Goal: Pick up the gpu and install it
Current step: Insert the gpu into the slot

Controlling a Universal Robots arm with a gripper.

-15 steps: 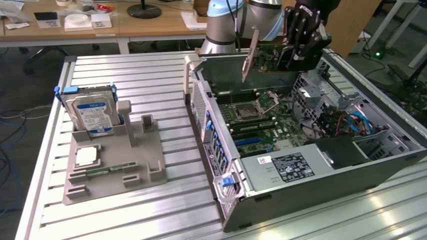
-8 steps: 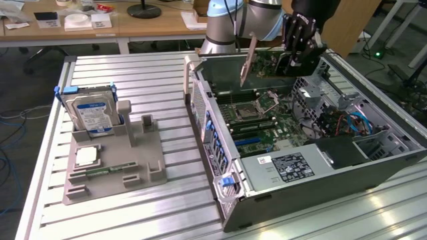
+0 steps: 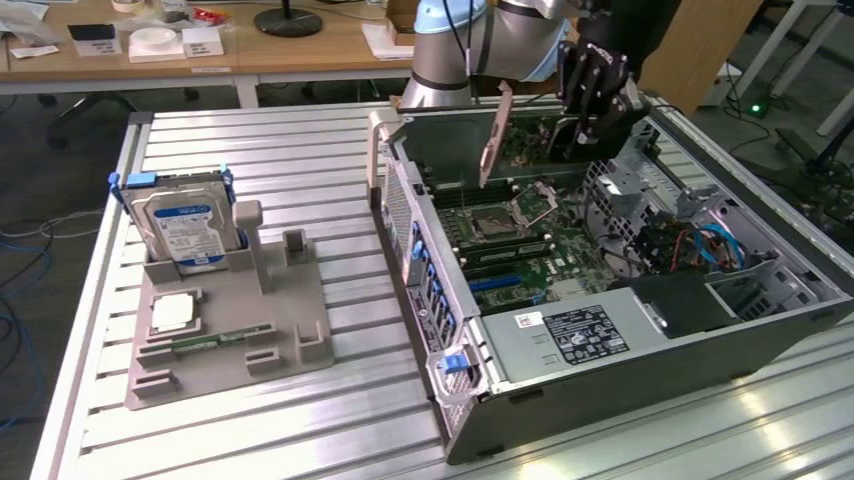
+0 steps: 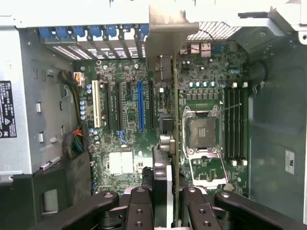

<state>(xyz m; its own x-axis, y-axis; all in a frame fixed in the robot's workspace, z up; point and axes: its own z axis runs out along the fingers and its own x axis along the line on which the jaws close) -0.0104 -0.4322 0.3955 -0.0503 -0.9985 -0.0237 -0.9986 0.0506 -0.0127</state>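
The gpu (image 3: 495, 135) hangs upright over the open computer case (image 3: 694, 360), its brownish face toward the exterior view's left. My gripper (image 3: 579, 130) is shut on it, above the motherboard (image 3: 534, 235). In the wrist view the gpu (image 4: 175, 124) appears edge-on as a thin line running away from my gripper (image 4: 167, 203), with its metal bracket (image 4: 166, 33) at the far end near the case's rear slots. It hovers between the blue expansion slot (image 4: 140, 105) and the open CPU socket (image 4: 201, 132), not seated in any slot.
A grey fixture (image 3: 234, 335) on the slatted table at the exterior view's left holds a hard drive (image 3: 187, 228) and a small silver chip (image 3: 174, 312). Case walls, the power supply (image 3: 567, 335) and a bundle of cables (image 3: 694, 245) surround the motherboard.
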